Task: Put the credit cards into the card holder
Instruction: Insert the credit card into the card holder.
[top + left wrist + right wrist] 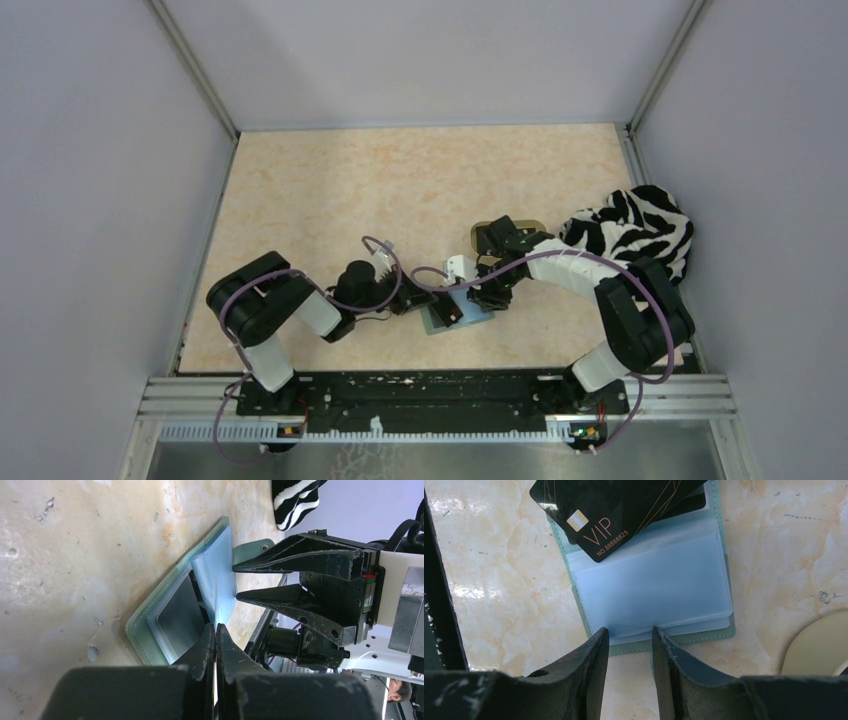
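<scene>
The card holder (654,585) lies open on the table, pale green with light blue sleeves; it also shows in the left wrist view (170,615) and the top view (468,320). My left gripper (216,626) is shut on a thin credit card (216,597), seen edge-on and pointing at the holder's pockets. In the right wrist view a black VIP credit card (614,510) slants over the holder's far half, with another black card behind it. My right gripper (630,632) is open, its tips at the holder's near edge. Both grippers meet over the holder (445,308) (490,295).
A tan rounded tray (508,228) sits just behind the right gripper, partly hidden; its rim shows in the right wrist view (819,645). A zebra-striped cloth (630,232) lies at the right wall. Grey walls enclose the table.
</scene>
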